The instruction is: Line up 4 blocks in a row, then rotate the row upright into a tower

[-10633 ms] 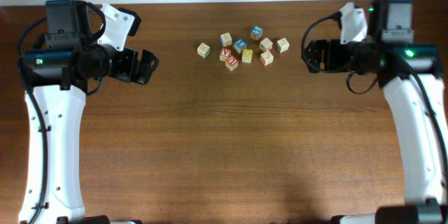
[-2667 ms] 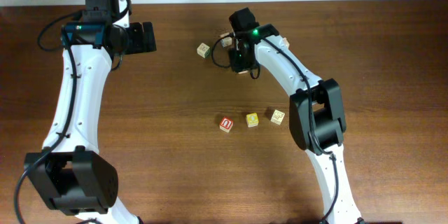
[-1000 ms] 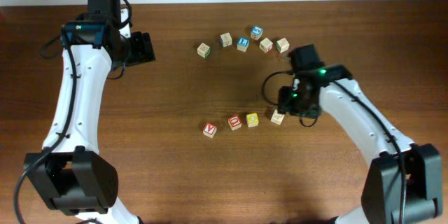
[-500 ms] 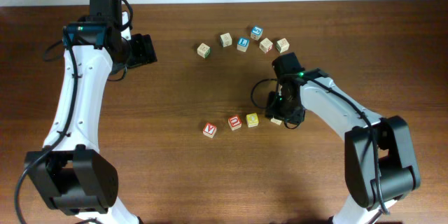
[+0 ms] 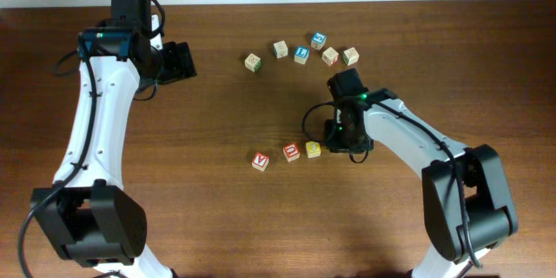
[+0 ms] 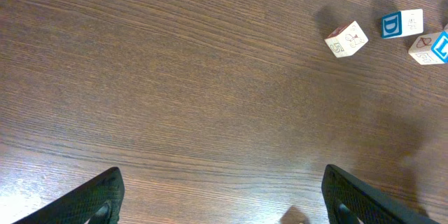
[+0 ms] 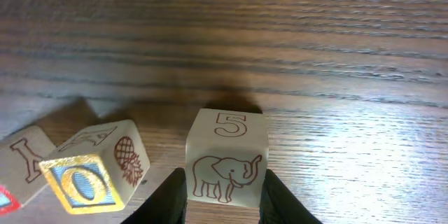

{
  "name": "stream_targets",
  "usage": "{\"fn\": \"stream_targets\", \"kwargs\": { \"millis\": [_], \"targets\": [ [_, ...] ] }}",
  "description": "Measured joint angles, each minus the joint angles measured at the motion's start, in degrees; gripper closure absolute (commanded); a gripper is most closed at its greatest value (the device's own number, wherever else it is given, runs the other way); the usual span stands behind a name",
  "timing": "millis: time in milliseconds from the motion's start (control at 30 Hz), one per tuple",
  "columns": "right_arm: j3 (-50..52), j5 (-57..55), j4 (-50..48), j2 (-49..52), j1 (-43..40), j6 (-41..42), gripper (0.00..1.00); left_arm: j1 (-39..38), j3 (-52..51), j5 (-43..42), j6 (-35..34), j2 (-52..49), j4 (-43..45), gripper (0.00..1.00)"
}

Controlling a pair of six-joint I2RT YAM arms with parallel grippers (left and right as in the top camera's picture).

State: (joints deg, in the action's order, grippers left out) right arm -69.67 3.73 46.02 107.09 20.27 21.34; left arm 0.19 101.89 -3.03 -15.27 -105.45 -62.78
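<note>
Right claw [image 7: 224, 206] pinches the elephant block [image 7: 225, 161] across 2 flat sides, a sound hold for stiff, probably light, smooth wood.

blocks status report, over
Left gripper open over bare wood. Right gripper pinching elephant block. Yellow block close beside, not touching.

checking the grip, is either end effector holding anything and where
Left end effector is empty. Right end effector flanks the elephant block on two opposite side faces; whether it grips cannot be told.
</note>
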Motion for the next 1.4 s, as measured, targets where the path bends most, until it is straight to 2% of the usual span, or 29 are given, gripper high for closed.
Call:
{"fn": "stream_targets", "kwargs": {
  "millis": [267,667,800,900,1067,1167,1300,1400],
  "targets": [
    [0.0,2.5,-1.4,0.0,2.2,-5.5,0.69,0.0,0.0,0.0,0.0,0.0,0.0,0.10],
    [0.0,5.7,-1.4,0.0,2.5,-6.1,0.69,0.0,0.0,0.0,0.0,0.0,0.0,0.10],
    [-0.1,5.9,-0.6,0.0,3.7,-6.5,0.47,0.0,0.0,0.0,0.0,0.0,0.0,0.08],
    [-2.7,5.9,4.3,0.3,3.7,-6.5,0.44,0.0,0.0,0.0,0.0,0.0,0.0,0.08],
    [-13.2,7.0,11.5,0.5,3.9,-6.4,0.48,-0.1,0.0,0.0,0.0,0.0,0.0,0.07],
    [-14.4,8.6,8.7,0.5,7.9,-4.1,0.53,-0.1,0.0,0.4,0.0,0.0,0.4,0.06],
    [-14.4,7.3,1.6,2.1,18.3,7.3,0.55,0.2,0.0,3.9,0.0,0.0,0.7,0.03],
    [-14.4,6.4,-3.3,6.3,23.9,11.7,0.70,1.7,0.0,4.8,0.0,0.0,1.1,0.02]
  ]
}}
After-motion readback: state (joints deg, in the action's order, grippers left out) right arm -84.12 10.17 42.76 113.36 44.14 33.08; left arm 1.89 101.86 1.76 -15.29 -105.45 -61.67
